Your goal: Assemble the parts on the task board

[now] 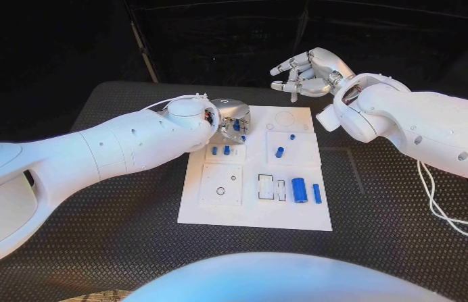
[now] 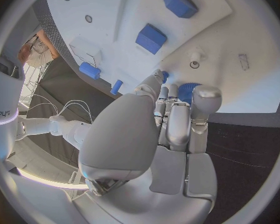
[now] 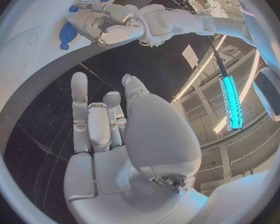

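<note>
The white task board (image 1: 255, 211) lies in the middle of the table. My left hand (image 1: 232, 119) reaches down onto its far left corner, and its fingertips (image 2: 157, 80) close round a round blue part (image 2: 187, 90), which also shows as the blue part (image 3: 68, 33) under that left hand (image 3: 109, 25). My right hand (image 1: 307, 72) hovers above the table beyond the board's far edge, fingers apart and holding nothing; the same right hand (image 3: 105, 129) stands well off the board. A blue cylinder (image 1: 299, 190) and a thin blue rod (image 1: 317, 193) lie near the board's front right.
Two small blue pieces (image 1: 220, 150) stand just in front of my left hand. Another blue piece (image 1: 279, 152) and a tiny one (image 1: 291, 137) sit mid-board. Two blue blocks (image 2: 151, 38) lie on the board ahead of my left hand. Black table (image 1: 117, 248) surrounds the board.
</note>
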